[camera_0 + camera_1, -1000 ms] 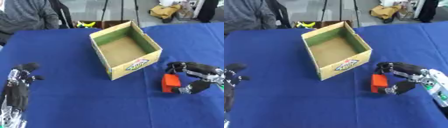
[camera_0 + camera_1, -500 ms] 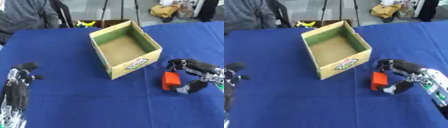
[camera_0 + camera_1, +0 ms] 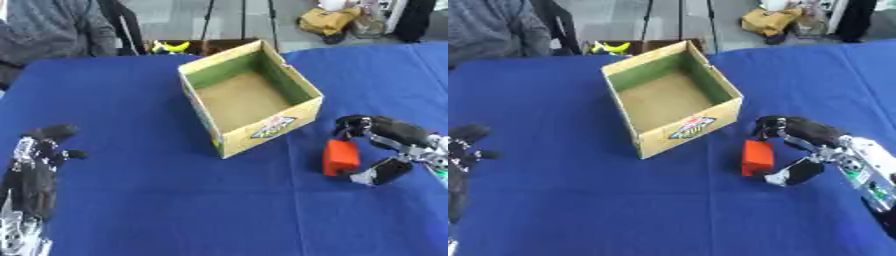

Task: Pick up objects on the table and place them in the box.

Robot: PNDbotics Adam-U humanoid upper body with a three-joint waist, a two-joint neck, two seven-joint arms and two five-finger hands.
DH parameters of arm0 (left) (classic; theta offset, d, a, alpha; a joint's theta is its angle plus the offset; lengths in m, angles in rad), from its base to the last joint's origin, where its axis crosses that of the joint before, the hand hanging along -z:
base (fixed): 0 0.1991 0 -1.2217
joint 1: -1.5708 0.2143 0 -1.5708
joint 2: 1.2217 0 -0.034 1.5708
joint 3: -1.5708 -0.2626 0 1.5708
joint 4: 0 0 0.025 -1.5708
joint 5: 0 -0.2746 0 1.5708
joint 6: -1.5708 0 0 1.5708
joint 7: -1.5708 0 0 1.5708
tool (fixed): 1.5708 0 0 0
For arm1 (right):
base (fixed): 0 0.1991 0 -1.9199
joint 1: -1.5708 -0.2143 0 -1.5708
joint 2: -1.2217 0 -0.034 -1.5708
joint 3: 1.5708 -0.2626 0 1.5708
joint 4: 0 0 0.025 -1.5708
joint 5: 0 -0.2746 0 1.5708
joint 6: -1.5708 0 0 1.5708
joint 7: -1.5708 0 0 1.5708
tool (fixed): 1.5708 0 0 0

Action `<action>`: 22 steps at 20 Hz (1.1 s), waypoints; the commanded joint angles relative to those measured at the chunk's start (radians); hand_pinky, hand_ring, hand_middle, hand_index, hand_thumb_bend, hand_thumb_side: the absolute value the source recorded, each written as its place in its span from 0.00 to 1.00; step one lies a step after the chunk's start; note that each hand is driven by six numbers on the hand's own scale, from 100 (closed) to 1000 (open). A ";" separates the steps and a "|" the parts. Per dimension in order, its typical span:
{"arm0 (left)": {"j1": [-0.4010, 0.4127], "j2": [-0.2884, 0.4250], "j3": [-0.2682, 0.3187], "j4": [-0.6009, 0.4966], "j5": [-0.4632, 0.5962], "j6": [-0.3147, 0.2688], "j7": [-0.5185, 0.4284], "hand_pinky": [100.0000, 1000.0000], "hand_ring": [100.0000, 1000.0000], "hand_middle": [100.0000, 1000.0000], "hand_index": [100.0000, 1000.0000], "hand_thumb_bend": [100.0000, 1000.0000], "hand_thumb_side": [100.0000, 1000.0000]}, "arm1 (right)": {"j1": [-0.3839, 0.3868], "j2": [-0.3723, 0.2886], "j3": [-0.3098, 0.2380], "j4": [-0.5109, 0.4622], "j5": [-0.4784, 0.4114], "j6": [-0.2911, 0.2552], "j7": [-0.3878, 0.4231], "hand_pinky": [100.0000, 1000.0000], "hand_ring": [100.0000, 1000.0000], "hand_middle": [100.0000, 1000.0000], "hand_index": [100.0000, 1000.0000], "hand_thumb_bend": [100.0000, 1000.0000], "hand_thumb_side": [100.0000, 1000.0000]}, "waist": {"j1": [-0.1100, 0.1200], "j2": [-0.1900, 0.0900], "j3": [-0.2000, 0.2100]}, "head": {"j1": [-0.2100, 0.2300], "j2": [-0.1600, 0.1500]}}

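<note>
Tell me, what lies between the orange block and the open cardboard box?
Only bare blue tablecloth separates the orange block from the open cardboard box; the right eye view shows it.

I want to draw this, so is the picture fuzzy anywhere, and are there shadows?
In the left eye view everything looks a little soft, and the right hand by the orange block is smeared; the box casts only a faint shadow on the blue table. In the right eye view the left hand at the edge is a dark blur.
</note>
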 commanded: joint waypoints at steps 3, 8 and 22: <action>-0.007 0.013 0.005 -0.017 0.001 -0.002 -0.001 0.49 0.80 0.60 0.67 0.00 1.00 | -0.010 -0.038 -0.011 -0.050 -0.030 0.017 -0.021 0.70 0.92 0.70 0.21 0.00 0.13 | -0.005 -0.012 0.000 | -0.003 -0.004; -0.007 0.015 0.007 -0.016 -0.001 -0.002 0.001 0.49 0.80 0.60 0.67 0.00 1.00 | -0.020 -0.084 -0.019 -0.143 -0.106 0.040 -0.021 0.70 0.91 0.70 0.20 0.00 0.11 | -0.009 -0.012 -0.002 | -0.009 -0.010; -0.043 0.016 -0.013 -0.027 -0.001 -0.002 -0.018 0.49 0.80 0.60 0.67 0.00 1.00 | -0.147 -0.211 -0.073 -0.148 -0.219 0.105 -0.061 0.70 0.88 0.70 0.20 0.04 0.06 | -0.026 0.010 0.099 | -0.077 -0.062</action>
